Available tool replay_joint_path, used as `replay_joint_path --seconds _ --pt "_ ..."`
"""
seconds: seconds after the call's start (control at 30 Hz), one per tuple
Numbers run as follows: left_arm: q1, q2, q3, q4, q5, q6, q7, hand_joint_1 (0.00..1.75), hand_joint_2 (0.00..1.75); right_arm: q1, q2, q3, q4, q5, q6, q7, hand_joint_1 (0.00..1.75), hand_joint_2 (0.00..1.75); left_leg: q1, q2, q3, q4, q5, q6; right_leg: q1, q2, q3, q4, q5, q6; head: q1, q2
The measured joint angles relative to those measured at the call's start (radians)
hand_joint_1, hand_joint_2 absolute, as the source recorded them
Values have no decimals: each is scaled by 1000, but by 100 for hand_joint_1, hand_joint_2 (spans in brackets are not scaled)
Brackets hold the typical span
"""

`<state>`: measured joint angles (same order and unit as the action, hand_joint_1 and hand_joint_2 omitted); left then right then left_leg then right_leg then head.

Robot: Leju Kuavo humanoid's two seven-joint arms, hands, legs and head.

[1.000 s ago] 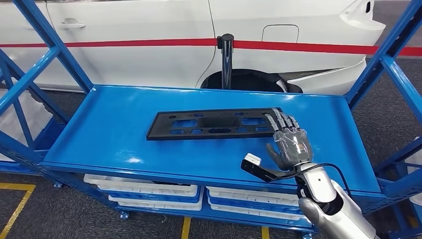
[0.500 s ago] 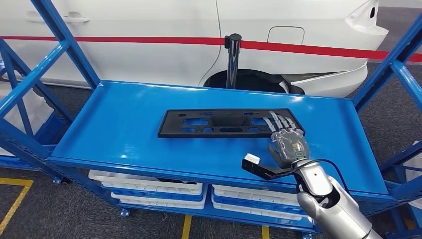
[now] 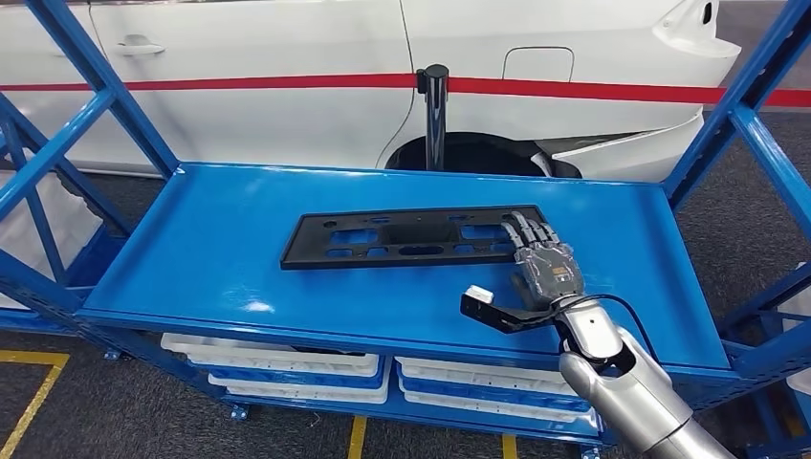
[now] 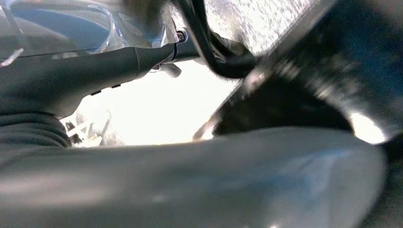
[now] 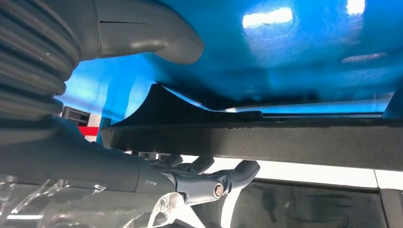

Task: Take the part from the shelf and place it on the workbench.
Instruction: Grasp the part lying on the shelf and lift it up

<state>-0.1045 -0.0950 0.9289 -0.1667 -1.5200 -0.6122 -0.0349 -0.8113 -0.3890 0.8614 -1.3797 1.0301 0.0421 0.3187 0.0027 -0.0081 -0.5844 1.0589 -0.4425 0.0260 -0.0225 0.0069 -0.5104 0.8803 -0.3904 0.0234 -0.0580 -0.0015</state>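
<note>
Left hand [image 4: 71, 80] comes up as blurred grey shapes in its own wrist view, and I cannot tell whether its fingers are spread or curled

The blue shelf [image 3: 191, 258] is the reference for everything else. White bins [image 3: 277, 368] sit on its lower tier, and a black post [image 3: 435, 115] and a white car [image 3: 287, 115] stand behind its back edge. The part [image 3: 402, 239], a long black plate with cut-outs, lies flat across the middle of the shelf's deck, lengthwise along it.

The view swung half a second ago and has swung back, and the part is on the same patch of the shelf as a second ago, so it has not been lifted or dragged. The right hand [image 3: 547, 270] has crept slightly inward along the part's right end and sits a little lower toward the shelf's front edge. I judge the grip is still being set and the carry to the workbench has not begun.

The fingers [image 3: 529, 229] lie over the top of the part's right end. In the right wrist view the part's edge [image 5: 285, 140] runs between the fingers [image 5: 204, 183] and the thumb [image 5: 142, 38]. The thumb stands off it with blue deck showing between, so the hand is loose, not yet clamped
</note>
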Motion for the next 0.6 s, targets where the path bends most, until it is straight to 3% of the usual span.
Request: replay_joint_path --seconds 0.07,0.1,0.2,0.23,0.3,0.37,0.4,0.43,0.47,0.53,0.6 --pt "3 0 0 0 0 6 5 0 0 -8 5 2 22 5 -15 -2 143 175 -7 0 71 -152 55 16 3 1 0 -1 0 3 0 0" --pt "4 0 0 0 0 8 6 0 0 -10 7 2 34 6 -23 -3 175 175 -9 0 86 -189 65 20 4 1 0 -2 0 6 0 0" --pt "6 -2 0 0 0 8 7 0 0 -15 12 2 66 8 -54 -11 175 175 -9 0 90 -209 77 23 4 1 0 -6 2 24 0 0" --pt "6 -4 0 0 0 8 8 0 0 -16 14 2 75 9 -64 -13 175 175 -7 1 92 -213 81 26 4 0 -7 9 -10 28 1 0" --pt "7 -8 0 0 0 8 8 0 0 -16 15 3 90 15 -85 -16 175 175 -4 3 93 -219 89 33 4 -2 -55 113 -71 33 1 0" --pt "7 -11 0 0 0 10 10 0 0 -12 16 4 103 25 -107 -17 175 175 -6 3 90 -218 90 36 5 -2 -131 274 -142 35 2 0" --pt "7 -12 0 0 0 11 10 0 0 -9 16 4 108 30 -116 -17 175 175 -7 3 90 -218 90 37 5 -2 -155 324 -154 36 2 0" --pt "8 -13 0 0 0 11 10 0 0 -8 16 4 111 33 -122 -17 175 175 -8 2 91 -218 90 37 5 -2 -159 331 -146 36 2 0" --pt "8 -13 0 0 0 12 10 0 0 -7 16 4 112 36 -126 -17 175 175 -7 2 93 -217 89 36 5 -2 -140 291 -118 36 2 0" --pt "7 -14 0 0 0 13 10 0 0 -10 16 4 113 38 -132 -17 175 175 -8 1 96 -214 85 32 5 -4 -59 128 -44 34 2 0" --pt "7 -15 0 0 0 16 10 0 0 -12 16 4 113 39 -138 -17 175 175 -11 0 94 -207 79 23 6 -4 -4 13 -5 27 2 0"
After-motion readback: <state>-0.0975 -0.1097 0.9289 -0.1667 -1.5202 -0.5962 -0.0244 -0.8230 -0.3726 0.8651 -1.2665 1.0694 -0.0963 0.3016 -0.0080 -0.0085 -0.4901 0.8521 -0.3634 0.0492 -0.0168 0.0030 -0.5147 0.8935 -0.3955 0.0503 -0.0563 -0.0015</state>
